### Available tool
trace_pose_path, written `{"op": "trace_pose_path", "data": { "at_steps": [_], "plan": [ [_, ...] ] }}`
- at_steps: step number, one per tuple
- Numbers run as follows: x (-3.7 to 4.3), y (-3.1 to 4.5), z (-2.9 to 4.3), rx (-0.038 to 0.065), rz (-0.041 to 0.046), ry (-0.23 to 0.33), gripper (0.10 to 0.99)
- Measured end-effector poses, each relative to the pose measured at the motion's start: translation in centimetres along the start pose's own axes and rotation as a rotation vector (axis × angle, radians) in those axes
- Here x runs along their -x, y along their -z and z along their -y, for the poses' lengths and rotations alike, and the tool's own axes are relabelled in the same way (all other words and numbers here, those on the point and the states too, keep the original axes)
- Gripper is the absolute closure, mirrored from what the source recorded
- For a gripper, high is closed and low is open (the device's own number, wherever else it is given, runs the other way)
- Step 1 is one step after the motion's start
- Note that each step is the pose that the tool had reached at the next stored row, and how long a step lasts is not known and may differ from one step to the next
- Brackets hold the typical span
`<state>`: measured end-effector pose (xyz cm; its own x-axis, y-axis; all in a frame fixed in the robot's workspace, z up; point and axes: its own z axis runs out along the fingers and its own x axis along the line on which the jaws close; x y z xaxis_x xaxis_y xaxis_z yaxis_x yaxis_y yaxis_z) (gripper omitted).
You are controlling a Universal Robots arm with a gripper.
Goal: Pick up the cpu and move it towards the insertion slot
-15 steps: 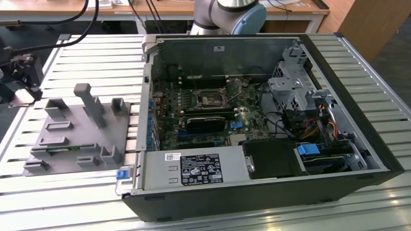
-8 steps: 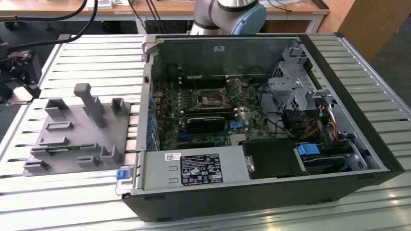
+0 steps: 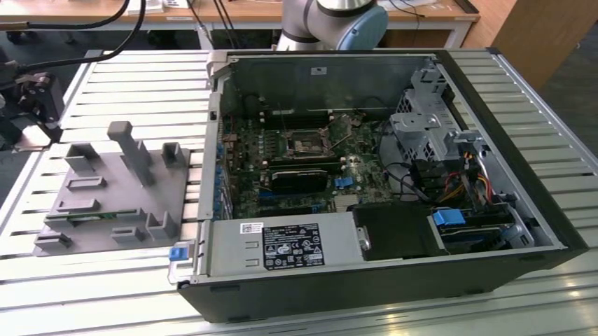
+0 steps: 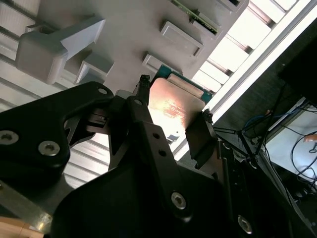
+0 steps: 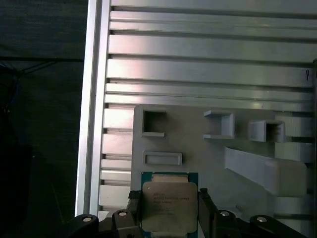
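Observation:
The cpu (image 5: 170, 204) is a flat square chip with a silvery top and a green rim, and it sits between two black fingers (image 5: 134, 204). My gripper (image 5: 170, 197) is shut on it from two opposite sides. Under the chip lies the grey plastic fixture (image 5: 198, 144). In the second wrist view the cpu (image 4: 174, 108) shines between the fingertips of the gripper (image 4: 174, 99), over an edge of the fixture (image 4: 124, 29). The insertion slot (image 3: 307, 145) is a metal-framed socket on the motherboard inside the open computer case (image 3: 523, 189).
The fixture (image 3: 112, 189) rests on a slatted aluminium table (image 3: 140, 77) at the exterior view's left, with upright posts and a green memory stick (image 3: 89, 218) in it. The case holds a power supply (image 3: 280, 246), drive cages and cables. The arm's base (image 3: 337, 21) stands behind the case.

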<state>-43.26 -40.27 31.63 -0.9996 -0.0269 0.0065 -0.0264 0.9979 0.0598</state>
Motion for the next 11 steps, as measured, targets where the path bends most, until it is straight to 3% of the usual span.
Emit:
{"op": "trace_pose_path", "data": {
  "at_steps": [5, 11],
  "plan": [
    [0.15, 0.26, -0.03, 0.0, -0.0001, 0.0, 0.545],
    [0.15, 1.51, -0.16, 0.0, 0.0, 0.0, 0.545]
  ]
}}
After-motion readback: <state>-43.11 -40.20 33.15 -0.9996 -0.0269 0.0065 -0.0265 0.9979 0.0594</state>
